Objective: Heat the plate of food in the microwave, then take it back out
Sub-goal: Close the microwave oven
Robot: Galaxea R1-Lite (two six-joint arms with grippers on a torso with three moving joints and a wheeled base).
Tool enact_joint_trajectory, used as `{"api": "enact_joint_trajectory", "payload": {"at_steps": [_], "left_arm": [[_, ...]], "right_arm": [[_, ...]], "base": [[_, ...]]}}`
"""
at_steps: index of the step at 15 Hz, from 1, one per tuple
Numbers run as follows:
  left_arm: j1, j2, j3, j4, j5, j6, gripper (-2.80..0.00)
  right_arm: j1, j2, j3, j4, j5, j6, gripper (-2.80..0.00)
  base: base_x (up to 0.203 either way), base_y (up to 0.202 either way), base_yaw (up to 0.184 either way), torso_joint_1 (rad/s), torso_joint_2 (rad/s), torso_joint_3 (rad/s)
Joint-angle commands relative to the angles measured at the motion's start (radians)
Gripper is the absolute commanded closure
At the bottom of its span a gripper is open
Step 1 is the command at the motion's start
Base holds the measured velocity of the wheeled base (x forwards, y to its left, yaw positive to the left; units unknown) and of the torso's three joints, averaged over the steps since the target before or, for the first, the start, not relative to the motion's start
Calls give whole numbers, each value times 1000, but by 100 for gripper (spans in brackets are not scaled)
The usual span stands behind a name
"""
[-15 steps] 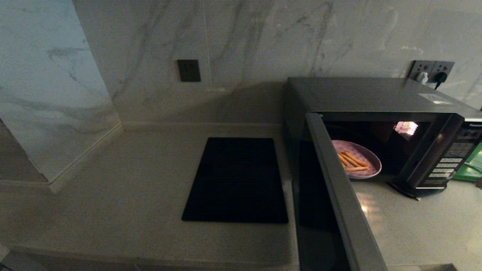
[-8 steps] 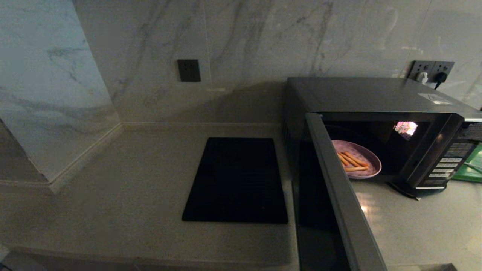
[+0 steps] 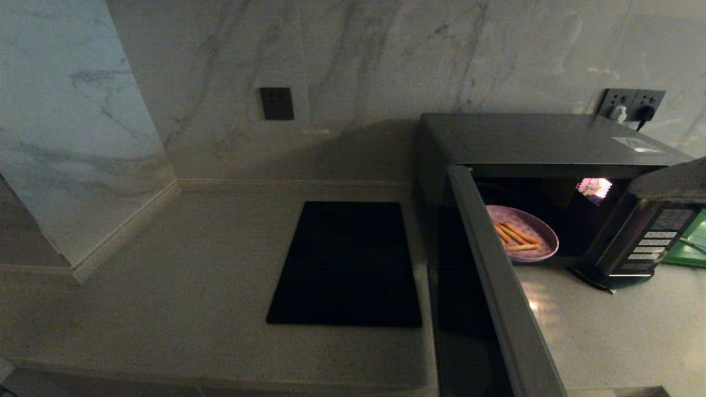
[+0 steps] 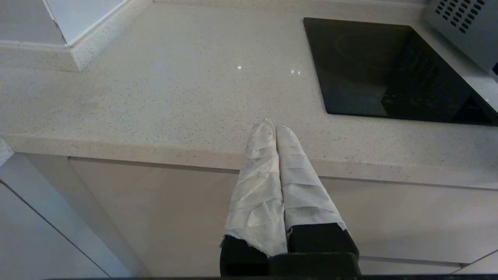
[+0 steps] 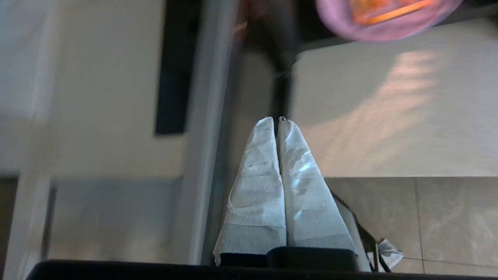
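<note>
The microwave [image 3: 529, 138] stands at the right of the counter with its door [image 3: 496, 286] swung wide open toward me. Inside it sits the pale lilac-pink plate [image 3: 547, 238] with several orange-tan food sticks [image 3: 515, 234]. My right gripper [image 5: 277, 120] is shut and empty, raised in front of the top of the button panel, right of the open door [image 5: 206, 116], well short of the plate [image 5: 373, 33]. A dark blurred shape [image 3: 670, 176], apparently my right arm, overlaps the button panel [image 3: 653, 242]. My left gripper [image 4: 274, 126] is shut and empty, parked over the counter's front edge.
A flat black cooktop slab [image 3: 347, 264] lies in the counter left of the microwave. Marble walls close off the back and left. Wall sockets [image 3: 631, 105] with plugs sit behind the microwave, and something green [image 3: 689, 242] lies at the far right.
A dark blurred shape has come into the head view from the right edge, covering the top of the microwave's button panel. Plate, door and left arm have not moved.
</note>
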Motion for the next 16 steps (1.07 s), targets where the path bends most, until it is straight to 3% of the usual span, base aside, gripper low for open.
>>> {"api": "enact_joint_trajectory", "payload": {"at_steps": [1, 8, 16], "left_arm": [[0, 0, 0, 0, 0, -1, 0], [0, 0, 0, 0, 0, -1, 0], [0, 0, 0, 0, 0, -1, 0]], "right_arm": [[117, 17, -1, 22, -3, 8, 0], [364, 39, -5, 74, -6, 31, 0], [489, 224, -100, 78, -6, 68, 0]], "base": [[0, 0, 0, 0, 0, 0], [0, 0, 0, 0, 0, 0], [0, 0, 0, 0, 0, 0]]}}
